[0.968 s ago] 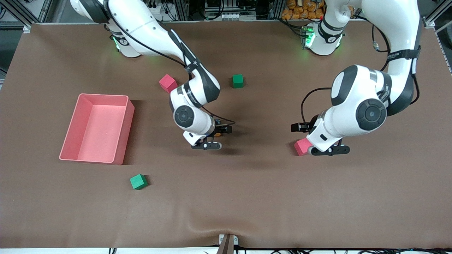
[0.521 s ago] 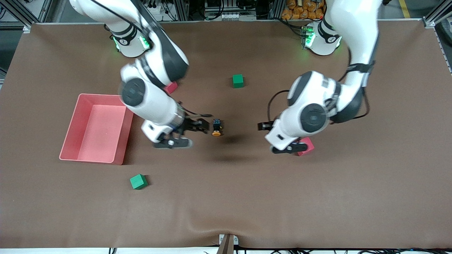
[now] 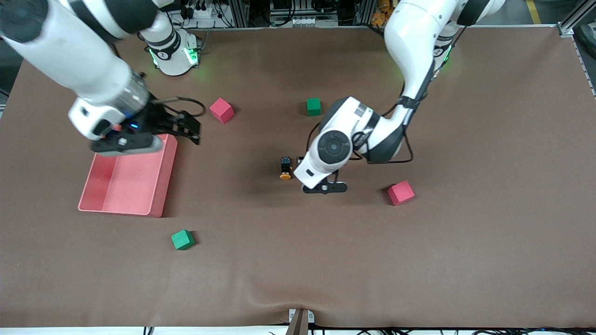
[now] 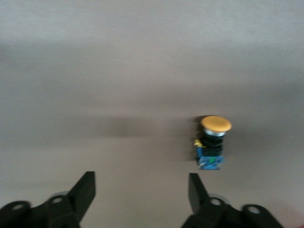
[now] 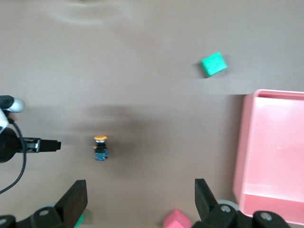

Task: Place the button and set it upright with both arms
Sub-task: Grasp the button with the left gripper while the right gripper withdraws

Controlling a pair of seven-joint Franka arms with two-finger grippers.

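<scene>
The button (image 3: 285,168) lies on its side on the brown table, its orange cap toward the front camera and its black body away from it. In the left wrist view the button (image 4: 211,142) sits just ahead of one fingertip, outside the gap. My left gripper (image 3: 299,161) is low beside the button on the side toward the left arm's end, open (image 4: 141,190) with nothing between its fingers. My right gripper (image 3: 195,131) hangs open over the corner of the pink bin, well away from the button (image 5: 100,147). The right gripper (image 5: 140,199) holds nothing.
A pink bin (image 3: 165,181) stands toward the right arm's end. One red cube (image 3: 221,110) and one green cube (image 3: 314,106) lie nearer the bases. Another red cube (image 3: 401,192) lies beside the left arm. A second green cube (image 3: 182,239) lies nearer the front camera.
The right gripper left the button on the table and pulled back up over the bin. The left arm swung from the red cube across to the button.
</scene>
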